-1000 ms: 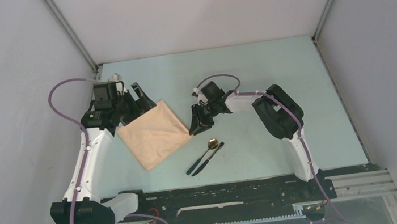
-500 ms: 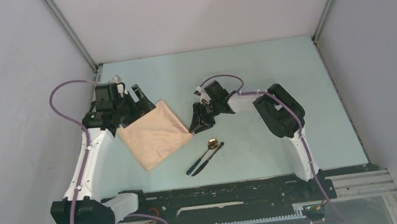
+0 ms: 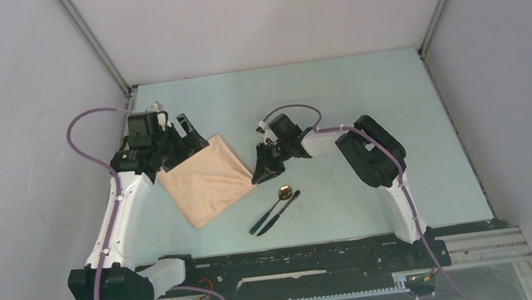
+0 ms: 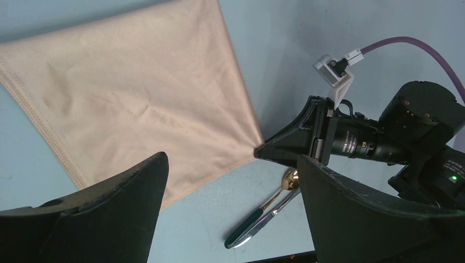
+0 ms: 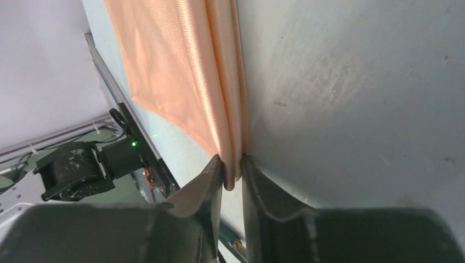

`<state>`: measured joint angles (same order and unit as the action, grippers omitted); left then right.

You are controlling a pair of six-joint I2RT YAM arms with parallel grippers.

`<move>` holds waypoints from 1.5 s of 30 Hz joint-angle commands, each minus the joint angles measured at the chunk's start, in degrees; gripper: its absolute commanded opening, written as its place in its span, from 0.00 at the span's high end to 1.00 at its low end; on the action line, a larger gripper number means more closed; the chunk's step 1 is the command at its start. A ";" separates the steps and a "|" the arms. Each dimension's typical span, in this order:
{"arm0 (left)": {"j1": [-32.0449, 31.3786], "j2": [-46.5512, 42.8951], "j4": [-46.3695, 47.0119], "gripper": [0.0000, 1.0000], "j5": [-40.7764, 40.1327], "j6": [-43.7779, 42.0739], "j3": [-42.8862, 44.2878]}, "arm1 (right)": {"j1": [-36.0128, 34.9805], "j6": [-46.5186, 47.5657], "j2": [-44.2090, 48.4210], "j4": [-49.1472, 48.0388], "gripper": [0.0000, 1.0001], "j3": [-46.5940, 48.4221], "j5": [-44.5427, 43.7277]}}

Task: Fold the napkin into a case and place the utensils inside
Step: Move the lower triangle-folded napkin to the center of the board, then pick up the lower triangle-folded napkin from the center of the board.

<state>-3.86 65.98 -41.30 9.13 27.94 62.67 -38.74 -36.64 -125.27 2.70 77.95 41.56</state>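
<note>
Right end effector (image 5: 233,171) pinches 1 corner of the napkin (image 3: 209,180), spread on the table (image 3: 333,96) to its left. Left end effector (image 3: 192,134) gapes wide at the opposite edge. 2 utensils (image 4: 259,215) lie near the right one.

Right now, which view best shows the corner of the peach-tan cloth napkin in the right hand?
Right wrist: the napkin corner sits bunched, close-up, in the shut right hand. Left wrist shows it from outside; top, only small.
</note>
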 commanded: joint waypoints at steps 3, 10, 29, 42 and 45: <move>0.05 -1.59 -0.46 0.05 -2.20 -1.41 0.74 | 2.16 -0.02 1.40 0.15 0.88 -0.39 -3.33; 1.45 -1.42 1.07 0.06 -4.79 1.37 -2.87 | 7.86 7.34 2.84 5.30 0.93 0.85 -2.06; 26.45 -6.57 9.27 0.05 7.77 9.63 -20.70 | -7.91 42.23 16.69 35.38 0.18 20.26 -38.91; 29.87 -6.21 4.82 0.03 -5.22 11.37 -19.10 | -27.06 39.99 1.87 29.30 0.34 26.38 -36.09; 30.43 -6.14 5.11 0.03 -5.60 11.60 -19.17 | -27.64 39.34 -1.00 29.00 0.41 27.15 -36.77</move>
<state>25.39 60.25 -35.79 6.94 38.28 41.45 -66.13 4.58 -123.98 31.97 102.02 5.67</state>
